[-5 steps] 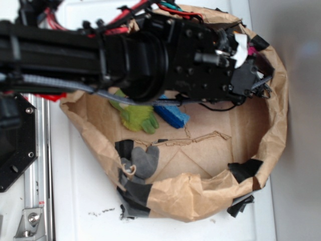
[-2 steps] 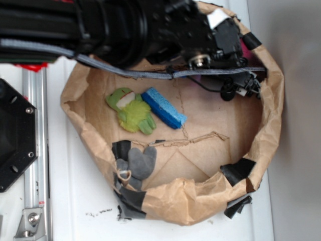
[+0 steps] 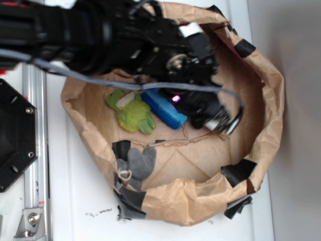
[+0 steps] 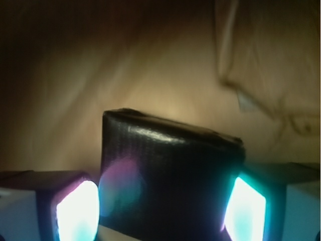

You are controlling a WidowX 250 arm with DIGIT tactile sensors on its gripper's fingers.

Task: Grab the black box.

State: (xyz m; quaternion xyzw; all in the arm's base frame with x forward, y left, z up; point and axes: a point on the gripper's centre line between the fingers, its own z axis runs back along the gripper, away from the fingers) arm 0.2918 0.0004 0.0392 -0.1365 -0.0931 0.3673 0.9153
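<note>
One black box (image 4: 170, 175) is seen in the wrist view, filling the lower centre of the frame between two glowing fingers (image 4: 77, 211). The fingers stand at either side of the box, and appear to be touching or nearly touching its walls, but whether they are pressing on it cannot be told. In the exterior view the box itself is hidden under the gripper (image 3: 215, 118), which is lowered into the right-centre of a brown paper bag (image 3: 271, 100). A blue sponge (image 3: 165, 110) lies just left of the gripper, with a green toy (image 3: 133, 113) beside it and a grey cloth (image 3: 140, 161) lower left, near strips of black tape (image 3: 239, 170). A black plate (image 3: 15, 135) sits outside the bag at the left edge.

A slip is judged possible if the glossy, tilted box is pinched off-centre. The soft bag floor could also be caught by the fingers, or the sponge nudged, should the arm drift left.
</note>
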